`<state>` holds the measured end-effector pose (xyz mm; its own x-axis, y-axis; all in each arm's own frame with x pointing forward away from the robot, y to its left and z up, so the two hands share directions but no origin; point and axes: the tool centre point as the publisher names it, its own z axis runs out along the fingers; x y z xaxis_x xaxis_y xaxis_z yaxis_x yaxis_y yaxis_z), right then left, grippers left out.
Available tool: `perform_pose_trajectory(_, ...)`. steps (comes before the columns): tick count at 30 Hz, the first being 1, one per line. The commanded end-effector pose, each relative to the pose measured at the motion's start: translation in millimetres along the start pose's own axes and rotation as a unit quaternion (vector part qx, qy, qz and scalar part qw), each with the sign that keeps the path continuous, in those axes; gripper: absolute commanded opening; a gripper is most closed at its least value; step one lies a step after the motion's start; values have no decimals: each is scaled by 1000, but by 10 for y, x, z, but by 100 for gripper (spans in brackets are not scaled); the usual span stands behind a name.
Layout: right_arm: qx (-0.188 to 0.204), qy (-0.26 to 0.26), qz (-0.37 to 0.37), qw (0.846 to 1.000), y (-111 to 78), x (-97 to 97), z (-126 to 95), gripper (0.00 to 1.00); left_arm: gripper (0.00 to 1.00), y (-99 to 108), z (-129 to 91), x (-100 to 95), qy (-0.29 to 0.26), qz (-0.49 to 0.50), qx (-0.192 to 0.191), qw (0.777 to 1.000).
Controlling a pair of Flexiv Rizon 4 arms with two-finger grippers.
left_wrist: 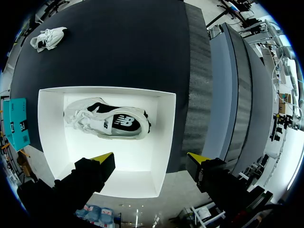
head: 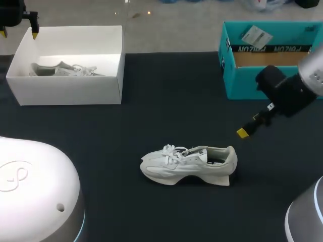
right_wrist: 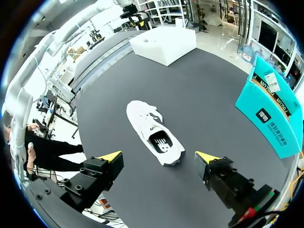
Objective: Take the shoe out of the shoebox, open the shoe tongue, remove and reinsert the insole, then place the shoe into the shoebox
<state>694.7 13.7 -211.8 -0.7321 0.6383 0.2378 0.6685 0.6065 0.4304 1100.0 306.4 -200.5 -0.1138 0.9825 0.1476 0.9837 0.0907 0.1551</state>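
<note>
A white shoe [head: 189, 164] sits upright on its sole in the middle of the worktop [head: 166, 101], with nothing touching it. The right fingers [right_wrist: 111, 156] hang spread and empty near its heel, between it and a teal box [head: 252, 80]. The left fingers [left_wrist: 103, 159], spread and empty, hover over a white shoebox [head: 70, 91] holding a second shoe [left_wrist: 109, 118].

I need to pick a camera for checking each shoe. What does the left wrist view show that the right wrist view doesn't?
Only the left wrist view: the inside of the white shoebox, where a boxed sneaker sits upright on its sole, ahead of the open left gripper. Only the right wrist view: a close look into the dark opening of the table sneaker, just ahead of the open right gripper. Both: the table sneaker, the white shoebox, the teal box and the black table.
</note>
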Motion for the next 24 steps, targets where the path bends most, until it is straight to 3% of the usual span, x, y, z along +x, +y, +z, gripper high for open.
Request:
perform_pose_trajectory(1, -251, 156, -109, 949, -88, -188, 232, 100, 100, -2, -2, -4, 1, 0, 0, 1000)
perform_pose_trajectory(2, -282, 170, -142, 934, -82, -175, 209, 100, 100, -2, -2, -4, 1, 0, 0, 1000)
perform_pose_trajectory(4, -310, 181, -153, 921, -52, -200, 183, 100, 100, -2, -2, -4, 1, 0, 0, 1000)
perform_pose_trajectory(5, -302, 134, -181, 926, -33, -229, 195, 100, 100, -2, -2, -4, 1, 0, 0, 1000)
perform_pose_trajectory(7, -313, 90, -178, 929, 5, -289, 198, 100, 100, -2, -2, -4, 1, 0, 0, 1000)
perform_pose_trajectory(24, -313, 90, -178, 929, 5, -289, 198, 100, 100, -2, -2, -4, 1, 0, 0, 1000)
